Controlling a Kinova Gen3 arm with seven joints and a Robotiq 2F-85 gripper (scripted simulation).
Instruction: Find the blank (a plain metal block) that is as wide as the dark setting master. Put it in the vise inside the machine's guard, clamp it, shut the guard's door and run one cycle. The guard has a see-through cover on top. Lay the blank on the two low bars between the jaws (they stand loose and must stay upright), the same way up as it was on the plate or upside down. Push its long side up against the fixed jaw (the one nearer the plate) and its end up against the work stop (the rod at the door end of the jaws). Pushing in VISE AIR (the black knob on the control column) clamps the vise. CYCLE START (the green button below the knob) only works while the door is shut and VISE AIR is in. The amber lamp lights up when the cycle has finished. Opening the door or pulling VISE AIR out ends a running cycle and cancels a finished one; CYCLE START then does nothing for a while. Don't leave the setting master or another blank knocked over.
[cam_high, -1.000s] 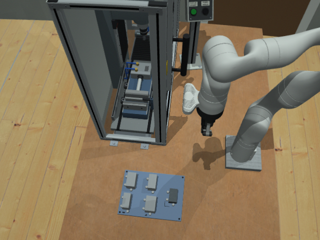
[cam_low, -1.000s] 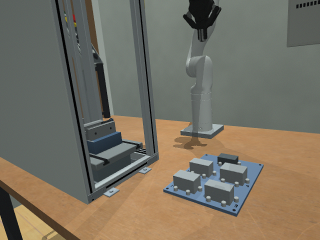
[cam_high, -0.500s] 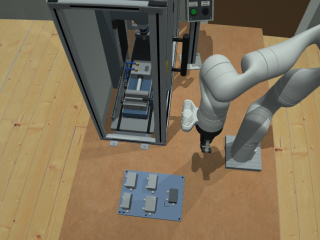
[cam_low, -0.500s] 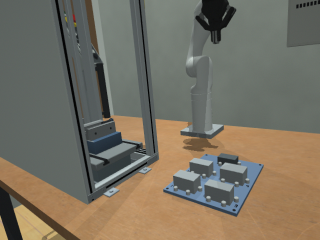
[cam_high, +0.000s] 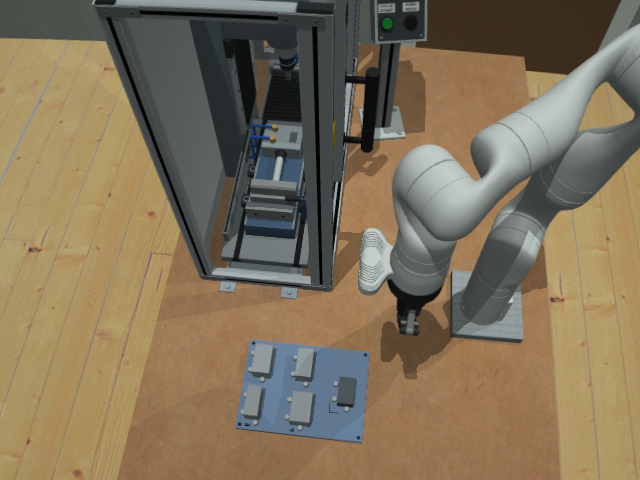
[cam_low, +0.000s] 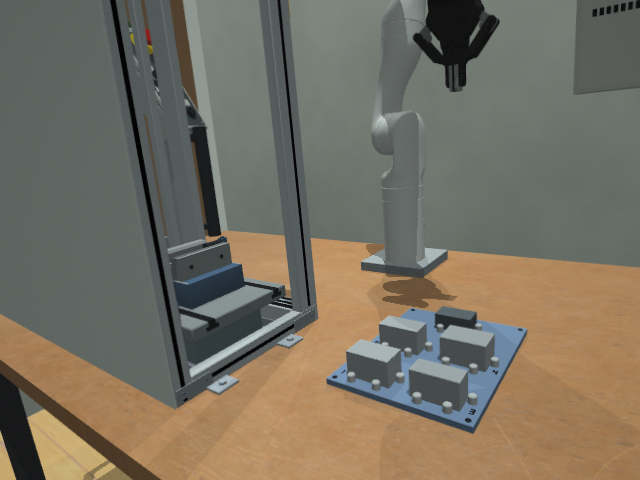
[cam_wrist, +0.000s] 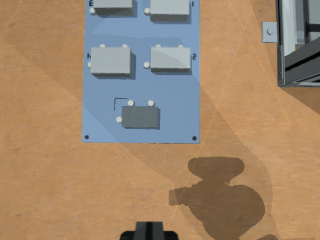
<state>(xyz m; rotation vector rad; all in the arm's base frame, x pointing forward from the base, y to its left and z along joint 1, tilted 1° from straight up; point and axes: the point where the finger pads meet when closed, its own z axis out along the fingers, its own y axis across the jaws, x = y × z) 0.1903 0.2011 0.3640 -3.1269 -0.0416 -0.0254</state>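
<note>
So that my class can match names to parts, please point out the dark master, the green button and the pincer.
Master (cam_high: 346, 391) (cam_low: 455, 316) (cam_wrist: 140, 117): top, exterior, wrist; its body.
Button (cam_high: 387, 23): top; its face.
Pincer (cam_high: 409, 328) (cam_low: 454, 88) (cam_wrist: 149, 223): all three; between fingertips.

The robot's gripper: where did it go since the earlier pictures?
The gripper moved down the top view, closer to level with the blue plate. It didn't grab or let go of anything; its fingers are shut and empty. The plate, its blanks and the dark block stayed put.
</note>
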